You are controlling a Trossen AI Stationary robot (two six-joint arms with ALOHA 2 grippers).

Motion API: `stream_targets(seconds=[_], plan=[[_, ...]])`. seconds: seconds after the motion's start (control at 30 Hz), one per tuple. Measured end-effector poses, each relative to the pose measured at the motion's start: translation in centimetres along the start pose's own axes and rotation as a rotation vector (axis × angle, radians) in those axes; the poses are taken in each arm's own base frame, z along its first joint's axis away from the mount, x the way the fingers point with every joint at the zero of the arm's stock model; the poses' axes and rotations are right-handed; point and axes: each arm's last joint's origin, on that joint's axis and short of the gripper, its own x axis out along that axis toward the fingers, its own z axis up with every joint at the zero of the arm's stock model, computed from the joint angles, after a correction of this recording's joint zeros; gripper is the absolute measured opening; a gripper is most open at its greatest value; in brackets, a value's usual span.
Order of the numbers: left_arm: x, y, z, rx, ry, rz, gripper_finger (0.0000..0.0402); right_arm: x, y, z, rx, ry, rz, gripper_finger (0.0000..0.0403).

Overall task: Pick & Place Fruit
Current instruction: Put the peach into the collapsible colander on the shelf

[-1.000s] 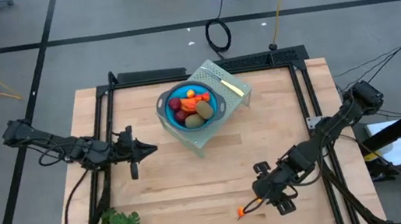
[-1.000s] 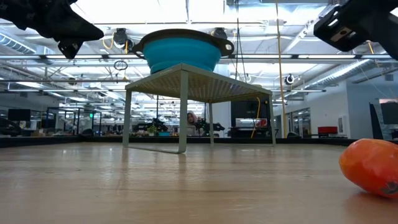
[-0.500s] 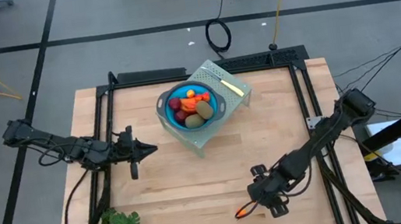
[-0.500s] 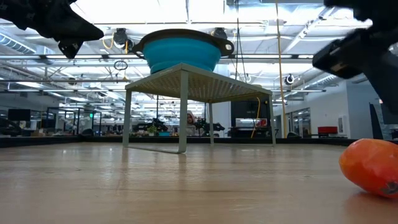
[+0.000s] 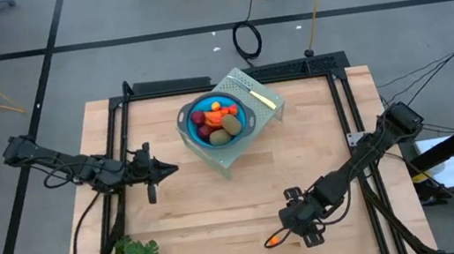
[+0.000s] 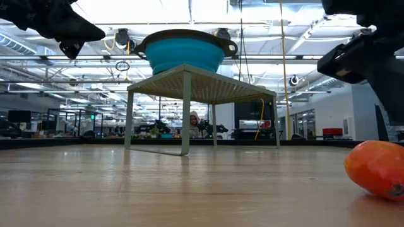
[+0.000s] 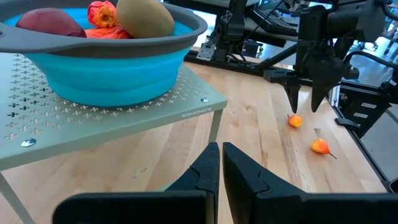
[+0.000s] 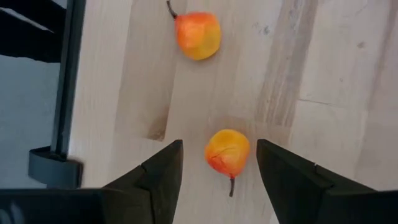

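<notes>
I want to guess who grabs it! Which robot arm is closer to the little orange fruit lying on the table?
The right one. The right gripper hangs just above the little orange fruit, jaws open either side. The left gripper waits shut, far across the table beside the blue bowl.

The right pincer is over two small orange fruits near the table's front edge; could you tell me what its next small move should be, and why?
Probably lower straight down and close. The right pincer stands open with one small orange fruit centred between its fingers, not yet gripped. The second orange fruit lies apart, clear of the fingers, so it should not interfere.
</notes>
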Motion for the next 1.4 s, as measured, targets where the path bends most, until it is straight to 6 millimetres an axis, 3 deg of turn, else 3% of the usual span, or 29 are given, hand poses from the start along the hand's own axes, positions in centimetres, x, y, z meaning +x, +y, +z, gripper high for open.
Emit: stream_targets(seconds=[0.5,1.0,1.4], plan=[[0.0,0.0,0.0,0.0,0.0,0.0,0.0019,0.1,0.0,0.0,0.012,-0.006,-0.016,0.0196],[0.0,0.0,0.0,-0.001,0.0,0.001,0.0019,3.4,-0.4,-0.5,0.015,0.081,-0.065,0.0196],[0.0,0.0,0.0,-0.002,0.0,0.001,0.0019,4.0,-0.3,-0.5,0.009,0.067,-0.081,0.0193]])
